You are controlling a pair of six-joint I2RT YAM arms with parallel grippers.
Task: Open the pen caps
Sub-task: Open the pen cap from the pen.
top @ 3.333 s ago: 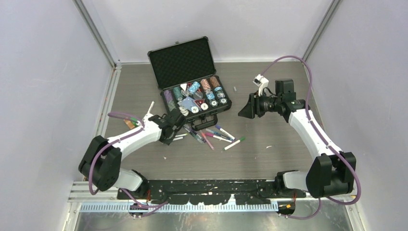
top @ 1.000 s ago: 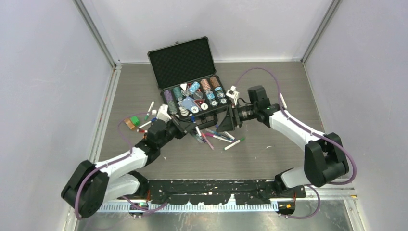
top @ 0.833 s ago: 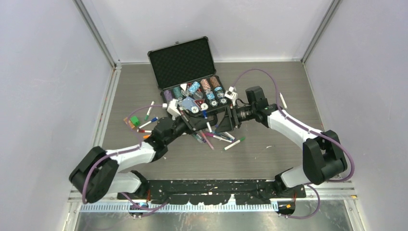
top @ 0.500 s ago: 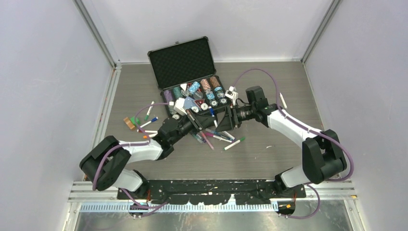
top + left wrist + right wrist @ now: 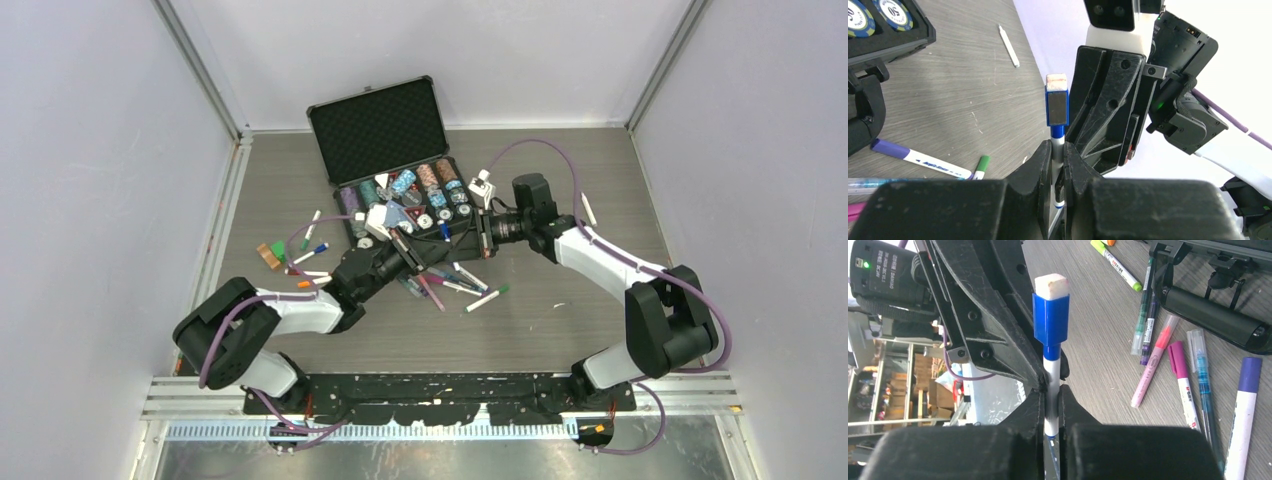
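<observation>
Black foam-lined hard case lies open at upper centre, with loose marker pens scattered just below. Mid-frame, left gripper and right gripper both clamp one white-barrelled pen level. Both grip the barrel, neither its blue cap, which is not yet off.

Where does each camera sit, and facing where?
Top external: above, behind the bases, looking down at the table; both arms show.
Left wrist: on the left gripper, facing the right arm; own fingers show.
Right wrist: on the right gripper, facing the left arm; own fingers show.
Shared: both wrist views show the blue-capped pen.
</observation>
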